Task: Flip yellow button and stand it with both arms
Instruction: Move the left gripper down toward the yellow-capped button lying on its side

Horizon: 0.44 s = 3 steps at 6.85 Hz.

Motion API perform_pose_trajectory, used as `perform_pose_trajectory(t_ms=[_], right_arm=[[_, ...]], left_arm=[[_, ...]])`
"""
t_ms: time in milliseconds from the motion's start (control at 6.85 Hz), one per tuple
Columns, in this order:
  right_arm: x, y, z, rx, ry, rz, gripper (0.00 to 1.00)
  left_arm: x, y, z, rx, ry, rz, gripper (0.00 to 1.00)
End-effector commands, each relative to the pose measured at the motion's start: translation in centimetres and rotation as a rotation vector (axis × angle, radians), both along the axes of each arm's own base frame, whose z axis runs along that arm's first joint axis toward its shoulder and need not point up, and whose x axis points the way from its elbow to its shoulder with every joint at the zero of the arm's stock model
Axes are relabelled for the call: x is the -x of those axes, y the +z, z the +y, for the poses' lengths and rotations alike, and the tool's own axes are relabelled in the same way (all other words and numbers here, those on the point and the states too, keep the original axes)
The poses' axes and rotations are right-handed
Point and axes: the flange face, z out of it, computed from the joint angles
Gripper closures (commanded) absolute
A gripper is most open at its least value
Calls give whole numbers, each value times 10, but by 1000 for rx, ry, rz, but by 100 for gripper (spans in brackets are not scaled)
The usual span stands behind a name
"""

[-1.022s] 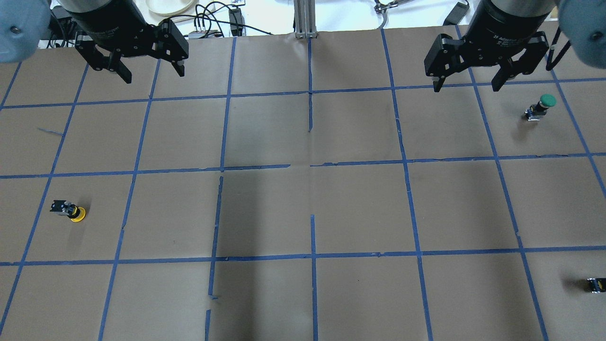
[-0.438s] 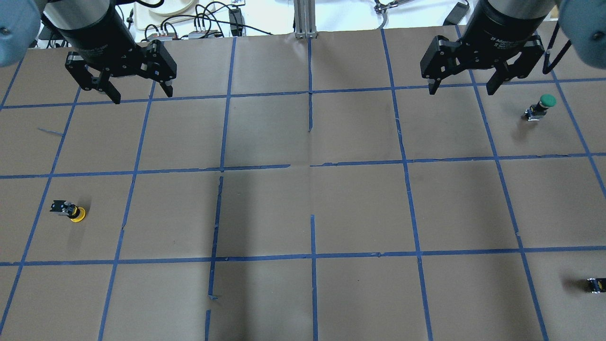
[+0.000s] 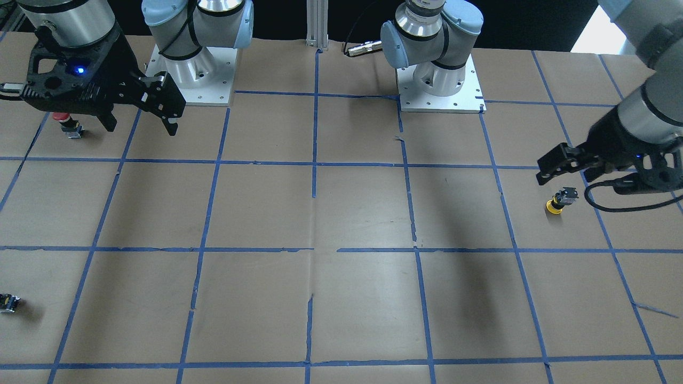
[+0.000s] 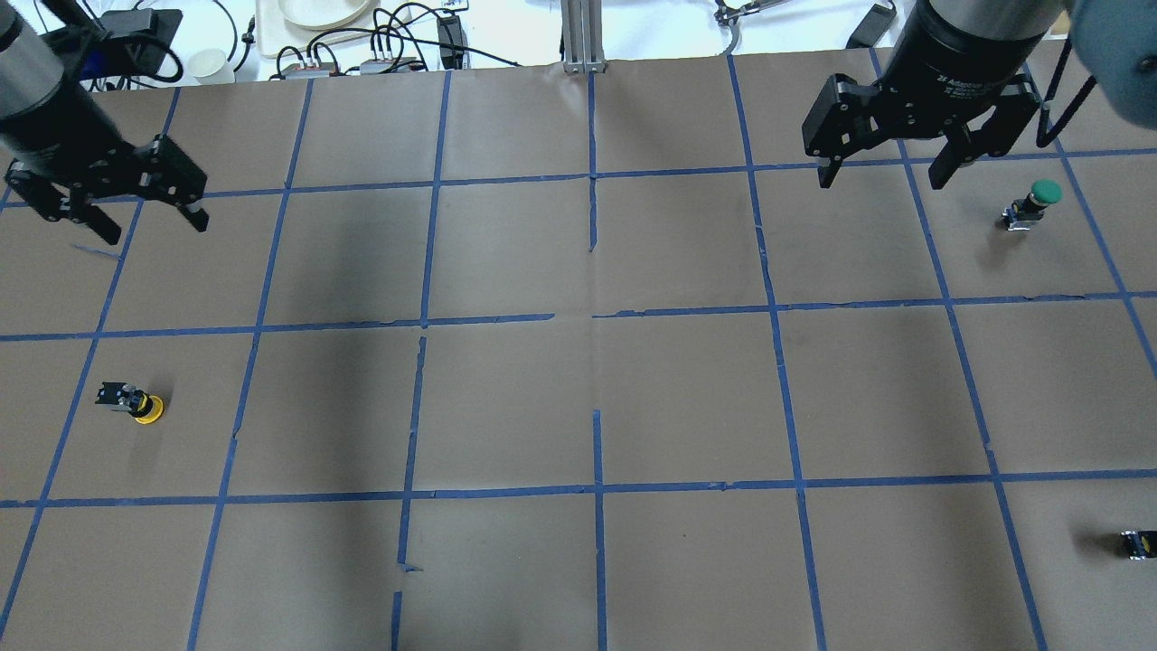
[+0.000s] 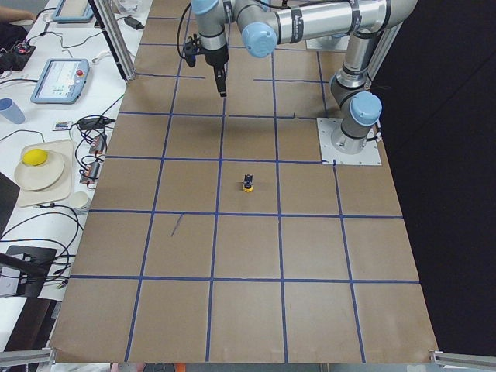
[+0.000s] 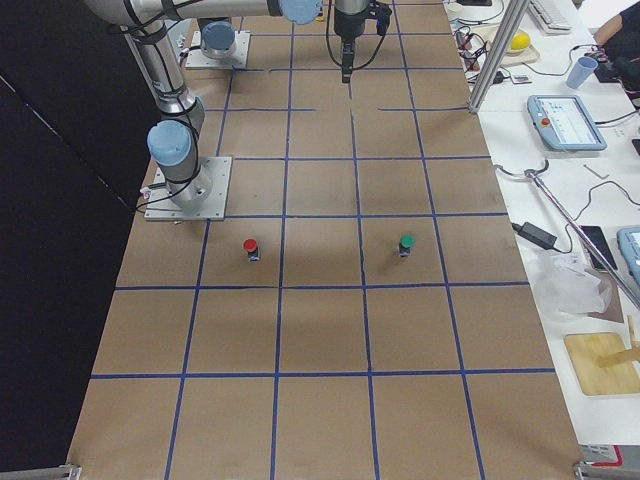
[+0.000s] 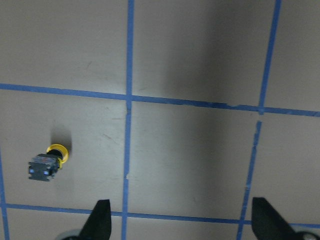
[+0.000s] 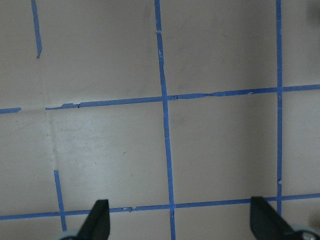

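The yellow button (image 4: 136, 404) stands upside down on its cap on the brown paper at the left of the table. It also shows in the front view (image 3: 559, 201), the left side view (image 5: 248, 184) and the left wrist view (image 7: 47, 162). My left gripper (image 4: 154, 226) is open and empty, held above the table about one grid square beyond the button; it shows in the front view (image 3: 579, 165) and the wrist view (image 7: 182, 222). My right gripper (image 4: 881, 176) is open and empty at the far right (image 3: 140, 127), over bare paper (image 8: 180, 222).
A green-capped button (image 4: 1035, 201) stands just right of the right gripper. A red-capped button (image 3: 66, 124) stands near the right arm's base. In the top view only its dark body shows, at the near right edge. Cables and a plate lie beyond the far edge.
My left gripper has moved left and nearer to the yellow button, still open. The right gripper has barely shifted. The buttons have not moved.
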Motion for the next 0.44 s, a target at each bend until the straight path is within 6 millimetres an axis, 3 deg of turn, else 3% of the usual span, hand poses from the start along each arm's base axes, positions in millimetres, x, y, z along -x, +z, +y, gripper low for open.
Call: perform_pose_trajectory(t_ms=[0, 146, 292], right_arm=[[1, 0, -3, 8, 9, -6, 0], [1, 5, -4, 19, 5, -14, 0], [0, 6, -3, 19, 3, -21, 0]], left_arm=[[-138, -77, 21, 98, -40, -46, 0], [-157, -102, 29, 106, -30, -54, 0], [-154, -132, 35, 69, -40, -21, 0]])
